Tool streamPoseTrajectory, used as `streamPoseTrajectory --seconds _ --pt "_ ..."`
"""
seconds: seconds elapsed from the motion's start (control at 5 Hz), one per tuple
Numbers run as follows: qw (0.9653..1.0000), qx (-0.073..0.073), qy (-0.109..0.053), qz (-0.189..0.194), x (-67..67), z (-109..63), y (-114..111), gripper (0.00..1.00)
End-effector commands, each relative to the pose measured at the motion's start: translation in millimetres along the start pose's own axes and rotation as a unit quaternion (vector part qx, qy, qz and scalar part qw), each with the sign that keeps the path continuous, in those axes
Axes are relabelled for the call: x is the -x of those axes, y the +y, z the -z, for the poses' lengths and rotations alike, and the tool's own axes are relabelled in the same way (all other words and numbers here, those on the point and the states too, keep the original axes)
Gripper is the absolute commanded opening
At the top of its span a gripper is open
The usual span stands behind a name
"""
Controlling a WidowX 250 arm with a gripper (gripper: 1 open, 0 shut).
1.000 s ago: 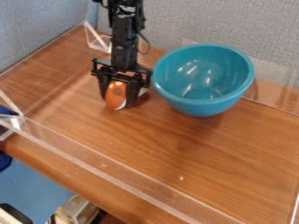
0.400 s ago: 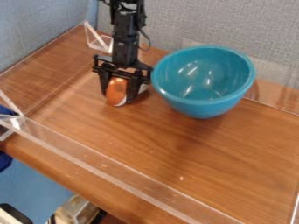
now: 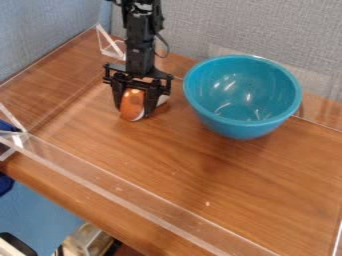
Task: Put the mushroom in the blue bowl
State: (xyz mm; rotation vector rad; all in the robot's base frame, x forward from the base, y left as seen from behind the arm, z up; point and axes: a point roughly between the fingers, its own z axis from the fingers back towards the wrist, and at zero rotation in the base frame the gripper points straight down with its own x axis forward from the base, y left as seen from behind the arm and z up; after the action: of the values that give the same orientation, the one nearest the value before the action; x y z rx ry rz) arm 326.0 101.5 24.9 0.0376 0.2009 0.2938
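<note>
Mushroom (image 3: 132,104), probably light and smooth, sits between the gripper's (image 3: 135,99) parted fingers, hold uncertain; best pinched across the cap, bowl (image 3: 243,94) at three o'clock.

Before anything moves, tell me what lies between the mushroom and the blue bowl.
In the camera view, the right side of the black jaws stands between the mushroom and the blue bowl, then a strip of bare wood.

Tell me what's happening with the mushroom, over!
Gripper down around mushroom, at the tabletop. Mushroom not in blue bowl yet. Bowl close by, to the right in the picture. Nothing seen blocking, over.
</note>
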Motion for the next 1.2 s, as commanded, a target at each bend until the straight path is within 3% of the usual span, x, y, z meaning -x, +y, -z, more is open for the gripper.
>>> streamPoseTrajectory --seconds 0.0,0.2,0.6,1.0 --pt "0.9993 0.003 -0.028 -0.025 -2.5 -29.7 14.2 0.00" --pt "0.9990 0.005 -0.028 -0.035 -1.5 -41.0 18.4 0.00" --pt "0.9982 0.009 -0.031 -0.050 16.5 -49.2 25.8 0.00" --pt "0.9972 0.012 -0.030 -0.067 10.8 -35.5 24.4 0.00"
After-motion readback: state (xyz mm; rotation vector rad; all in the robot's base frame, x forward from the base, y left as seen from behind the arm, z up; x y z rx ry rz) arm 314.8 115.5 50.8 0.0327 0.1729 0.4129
